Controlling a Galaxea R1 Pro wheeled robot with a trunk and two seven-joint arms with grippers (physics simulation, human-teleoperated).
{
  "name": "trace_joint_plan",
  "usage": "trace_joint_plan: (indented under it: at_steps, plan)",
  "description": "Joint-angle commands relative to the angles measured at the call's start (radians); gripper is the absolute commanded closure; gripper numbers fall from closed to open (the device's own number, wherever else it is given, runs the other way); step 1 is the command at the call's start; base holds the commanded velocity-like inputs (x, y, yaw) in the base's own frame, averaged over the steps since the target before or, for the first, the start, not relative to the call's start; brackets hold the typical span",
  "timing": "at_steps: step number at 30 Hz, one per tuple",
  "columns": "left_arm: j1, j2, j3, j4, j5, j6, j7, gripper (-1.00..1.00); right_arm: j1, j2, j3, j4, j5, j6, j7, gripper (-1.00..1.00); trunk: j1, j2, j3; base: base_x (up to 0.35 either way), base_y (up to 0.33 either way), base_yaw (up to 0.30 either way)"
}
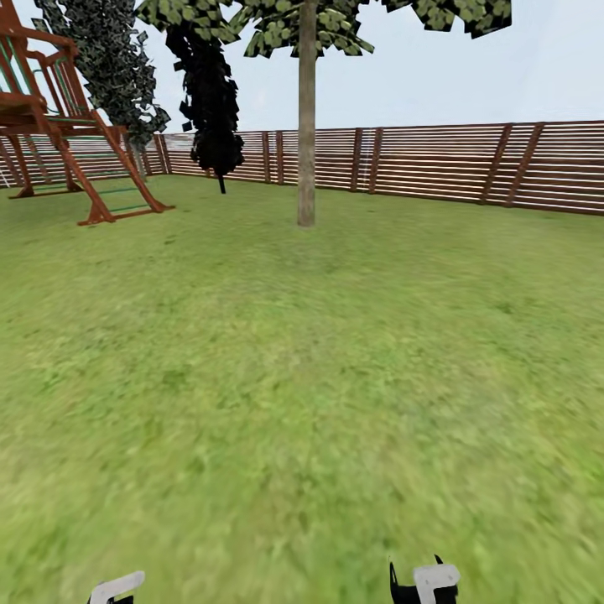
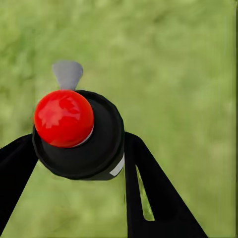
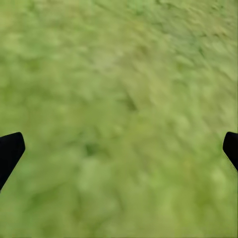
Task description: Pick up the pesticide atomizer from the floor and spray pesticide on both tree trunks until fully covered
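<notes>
My left gripper (image 2: 79,144) is shut on the pesticide atomizer (image 2: 79,144), a black round body with a red cap (image 2: 63,118) and a grey nozzle (image 2: 67,74), held over grass. My right gripper (image 3: 121,148) is open, its black fingertips (image 3: 10,151) far apart with only lawn between them. In the head view one tree stands ahead with a straight grey-brown trunk (image 1: 306,126) and blocky green leaves above. Both wrists peek in at the lower edge, the left gripper (image 1: 117,587) and the right gripper (image 1: 424,583), well short of the trunk.
A brown slat fence (image 1: 436,164) closes the lawn behind the tree. A red-brown wooden playset (image 1: 59,117) stands at the far left, with a dark leafy tree (image 1: 109,59) behind it and a black cypress (image 1: 211,101) beside it. Open grass (image 1: 302,377) lies between me and the trunk.
</notes>
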Motion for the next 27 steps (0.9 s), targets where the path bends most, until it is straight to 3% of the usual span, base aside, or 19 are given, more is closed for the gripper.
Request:
trace_joint_plan:
  at_steps: [1,27]
  plan:
    - [0.0,0.0,0.0,0.0,0.0,0.0,0.0,1.0,0.0,0.0,0.0,0.0,0.0,0.0,0.0,-1.0,0.0,0.0,0.0,0.338,0.0,0.0]
    - [0.0,0.0,0.0,0.0,0.0,-0.002,0.0,1.0,0.0,0.0,0.0,0.0,0.0,0.0,0.0,-1.0,0.0,0.0,0.0,0.339,0.0,0.0]
